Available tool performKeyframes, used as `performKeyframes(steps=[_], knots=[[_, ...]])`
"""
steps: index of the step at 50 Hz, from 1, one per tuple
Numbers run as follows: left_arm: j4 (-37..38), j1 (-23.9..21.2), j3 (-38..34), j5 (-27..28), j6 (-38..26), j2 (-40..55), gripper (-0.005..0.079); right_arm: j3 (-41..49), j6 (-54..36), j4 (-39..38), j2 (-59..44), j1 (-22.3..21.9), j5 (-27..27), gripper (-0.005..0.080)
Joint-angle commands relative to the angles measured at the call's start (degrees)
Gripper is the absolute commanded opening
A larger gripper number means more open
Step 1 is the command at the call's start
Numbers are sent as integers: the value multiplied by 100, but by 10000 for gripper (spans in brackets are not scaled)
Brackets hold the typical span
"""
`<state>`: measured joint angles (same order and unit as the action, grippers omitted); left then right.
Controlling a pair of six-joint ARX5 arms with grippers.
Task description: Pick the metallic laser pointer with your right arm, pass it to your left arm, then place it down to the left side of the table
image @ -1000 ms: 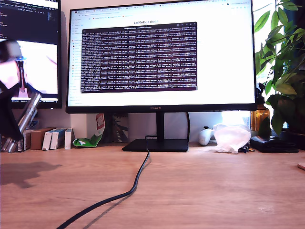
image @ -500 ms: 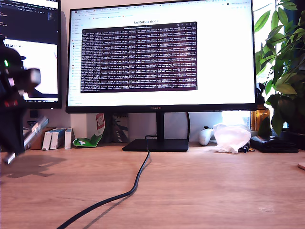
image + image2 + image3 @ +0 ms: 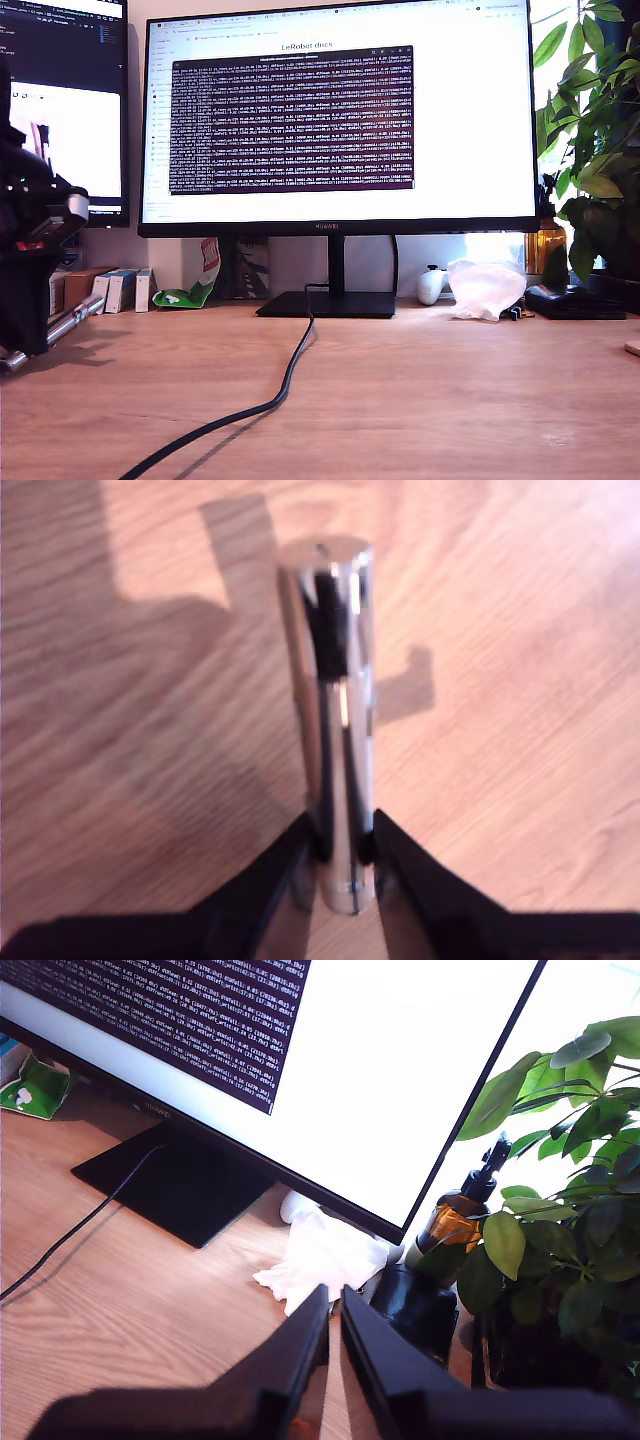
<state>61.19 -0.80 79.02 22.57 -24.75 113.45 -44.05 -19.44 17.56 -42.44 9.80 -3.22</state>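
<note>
The metallic laser pointer (image 3: 335,710) is a shiny silver cylinder, and my first gripper (image 3: 340,832) is shut on it near one end. At the exterior view's left edge the same pointer (image 3: 72,318) slants down beside the black arm, low over the table (image 3: 420,390). Its lower end is at or just above the wood; I cannot tell if it touches. My first gripper (image 3: 38,335) shows there as a dark mass around the pointer. My second gripper (image 3: 333,1300) is shut with nothing in it, aimed toward the monitor base and plant, and is outside the exterior view.
A black cable (image 3: 280,390) runs from the monitor stand (image 3: 330,303) toward the front edge. Small boxes (image 3: 110,290) stand at the back on the exterior view's left. A crumpled white wrap (image 3: 485,288), an amber bottle (image 3: 455,1215) and a plant (image 3: 595,150) are on its right.
The arm at the exterior view's left has come down with the pointer, from raised in front of the side monitor to low over the table.
</note>
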Motion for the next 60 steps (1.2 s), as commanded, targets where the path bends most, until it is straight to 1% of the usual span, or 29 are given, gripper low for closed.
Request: performKeyframes(steps=[1,4,6,8,14,18,23,27,34,39,46,48,51,54,55,57,60], knots=[[-55,52,-98,-90,-13,293,-22,55,-9,-61,9,-13,-92,-12],[-122,57,-90,-107,-13,293,-20,55,-7,-66,9,-13,-116,-12],[-149,57,-79,-151,-13,293,-2,55,-9,-63,9,-13,-118,-12],[-146,50,-66,-170,-9,293,30,55,-9,-63,9,-13,-133,-12],[-166,37,-61,-210,-4,293,179,55,-9,-66,7,-13,-138,-12],[-146,37,-59,-208,-7,293,240,55,-11,-61,7,-13,-136,-12],[-103,35,-42,-203,-4,291,278,55,-9,-63,7,-13,-136,-12],[-57,24,-20,-201,87,267,284,55,-11,-66,7,-13,-136,-12],[282,24,79,-199,111,173,284,55,-11,-63,7,-13,-138,-12],[404,31,166,-199,339,-15,283,55,-9,-61,7,-13,-138,-12],[656,33,446,-212,387,-321,281,55,-2,-59,9,-13,-136,-12],[743,33,553,-221,551,-413,264,55,11,-61,9,-13,-133,-12],[925,35,708,-254,577,-535,236,55,9,-61,9,-13,-133,-12],[1189,48,841,-275,686,-651,235,55,11,-68,22,-13,-133,-12],[1250,48,887,-282,686,-695,223,55,11,-70,28,-13,-133,-12],[1342,46,957,-269,673,-780,149,55,11,-107,31,-11,-133,-12],[1342,48,1003,-273,544,-946,-21,55,13,-184,31,-11,-136,-12]])
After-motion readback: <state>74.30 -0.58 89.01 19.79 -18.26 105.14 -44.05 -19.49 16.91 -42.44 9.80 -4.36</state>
